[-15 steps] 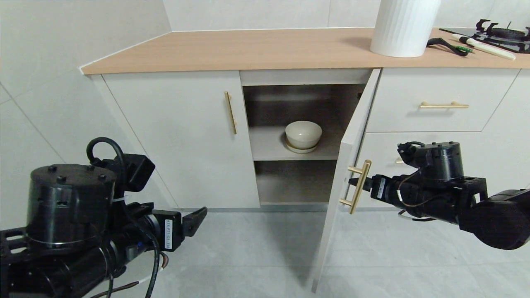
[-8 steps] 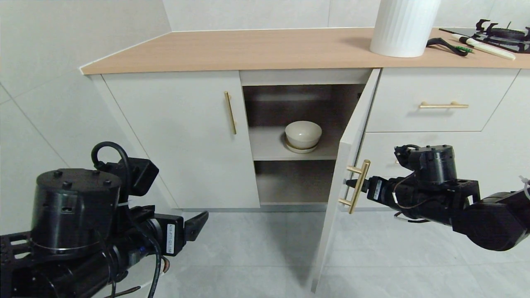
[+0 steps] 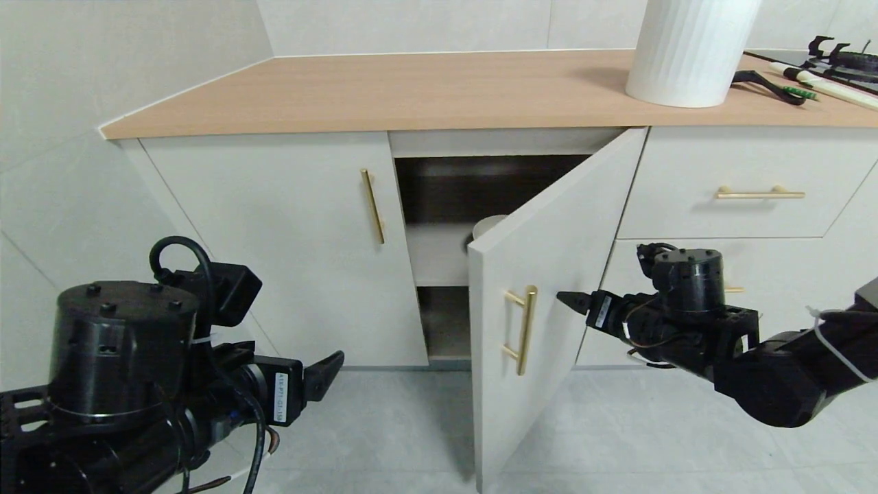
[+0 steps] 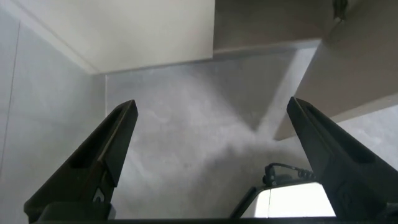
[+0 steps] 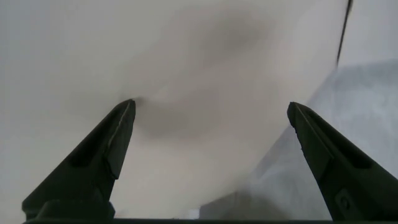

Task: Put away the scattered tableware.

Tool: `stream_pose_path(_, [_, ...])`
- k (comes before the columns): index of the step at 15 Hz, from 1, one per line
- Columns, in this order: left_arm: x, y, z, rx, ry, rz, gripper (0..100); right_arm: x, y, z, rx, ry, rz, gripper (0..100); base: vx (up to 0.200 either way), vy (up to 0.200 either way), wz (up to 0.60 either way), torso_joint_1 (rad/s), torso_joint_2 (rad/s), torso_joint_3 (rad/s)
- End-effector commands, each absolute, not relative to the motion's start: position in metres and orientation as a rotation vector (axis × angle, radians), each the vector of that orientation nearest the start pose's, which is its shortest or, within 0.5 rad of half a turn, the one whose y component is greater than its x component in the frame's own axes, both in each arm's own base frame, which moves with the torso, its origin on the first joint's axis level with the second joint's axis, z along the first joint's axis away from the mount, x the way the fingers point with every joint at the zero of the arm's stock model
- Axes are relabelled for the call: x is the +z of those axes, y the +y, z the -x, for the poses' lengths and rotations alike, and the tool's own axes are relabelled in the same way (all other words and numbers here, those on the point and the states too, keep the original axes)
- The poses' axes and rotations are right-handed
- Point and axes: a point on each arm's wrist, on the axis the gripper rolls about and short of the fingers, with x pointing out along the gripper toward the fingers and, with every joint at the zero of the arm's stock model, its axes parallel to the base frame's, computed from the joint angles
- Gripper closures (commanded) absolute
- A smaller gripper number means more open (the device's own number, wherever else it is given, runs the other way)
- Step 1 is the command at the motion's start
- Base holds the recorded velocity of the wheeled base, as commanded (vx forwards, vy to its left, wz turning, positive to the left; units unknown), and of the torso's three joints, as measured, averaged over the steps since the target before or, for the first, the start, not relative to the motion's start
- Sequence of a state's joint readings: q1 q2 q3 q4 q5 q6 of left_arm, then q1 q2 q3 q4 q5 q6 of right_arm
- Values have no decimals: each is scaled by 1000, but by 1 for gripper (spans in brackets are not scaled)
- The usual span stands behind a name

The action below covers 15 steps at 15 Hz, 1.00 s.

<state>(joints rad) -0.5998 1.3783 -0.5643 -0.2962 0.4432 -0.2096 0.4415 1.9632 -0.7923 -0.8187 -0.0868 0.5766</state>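
Bowl (image 3: 485, 224) sits on the shelf (image 3: 439, 255), half hidden by the door (image 3: 549, 226). The right fingers (image 5: 106, 155), spread wide and empty, face that door just beside its handle (image 3: 525, 329). A second ago they were at the handle with the door open. It has since swung about halfway shut, so closing seems the last step. The left fingers (image 4: 99, 155), also wide, hang low over the floor (image 3: 384, 412). A white jar (image 3: 693, 51) stands on the worktop (image 3: 411, 89), and nothing looks set to block the door.

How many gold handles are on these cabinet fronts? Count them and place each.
4: the closed left door's handle, the half-open door's handle, the upper drawer's handle, and a lower drawer's handle, mostly hidden behind the right arm.
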Motion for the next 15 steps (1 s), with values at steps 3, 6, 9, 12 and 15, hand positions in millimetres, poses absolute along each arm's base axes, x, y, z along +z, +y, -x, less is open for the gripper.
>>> stream_pose_path(3, [169,-108,-176,-103,465,-54,0,96,159,-326,214,435,-487,0,200,0,0,2,4,2])
stream_pose_path(6, [170,-108,-175,-102,456,-50,0,104,162,-332,208,407,-568,0,0,0,0,0,0,0])
stream_pose_path(9, [169,-108,-176,-103,461,-52,0,106,166,-346,150,367,-636,0,0,0,0,0,0,0])
stream_pose_path(12, [169,-109,-176,-103,462,-53,0,101,164,-365,46,309,-645,0,0,0,0,0,0,0])
stream_pose_path(15, [168,-109,-176,-104,465,-54,0,100,156,-384,-57,240,-653,0,0,0,0,0,0,0])
